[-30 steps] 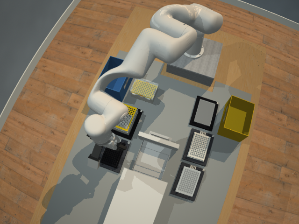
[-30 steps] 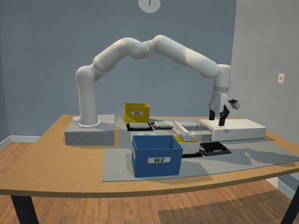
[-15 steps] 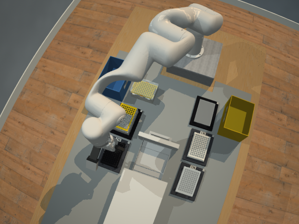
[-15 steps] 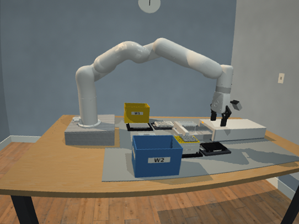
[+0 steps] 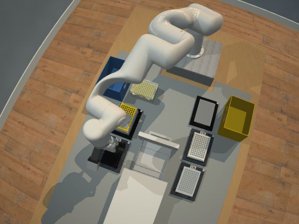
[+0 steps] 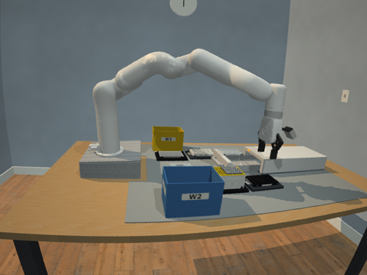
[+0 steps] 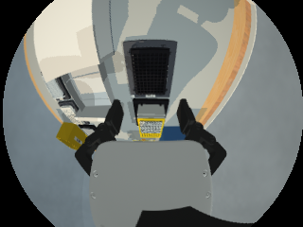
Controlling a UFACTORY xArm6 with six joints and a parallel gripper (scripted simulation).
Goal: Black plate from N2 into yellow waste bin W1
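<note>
The black plate (image 5: 110, 159) lies in its black work nest at the left front of the grey mat; it also shows in the side view (image 6: 262, 181) and in the wrist view (image 7: 151, 68). My gripper (image 6: 269, 149) hangs open and empty well above the plate, fingers pointing down; in the top view (image 5: 115, 147) the wrist covers part of the nest, and in the wrist view (image 7: 151, 121) the fingers stand wide apart. The yellow waste bin W1 (image 5: 236, 118) stands upright and empty at the right edge of the mat, and shows in the side view (image 6: 167, 138).
A yellow-topped tip box (image 5: 127, 118) sits just behind the black plate. The blue bin W2 is behind it. The white cooler (image 5: 136, 197) with its clear drawer (image 5: 152, 154) out is to the right. Two white plates (image 5: 198, 146) (image 5: 188, 181) and a black nest (image 5: 204, 113) holding a plain grey, flat-topped item lie near W1.
</note>
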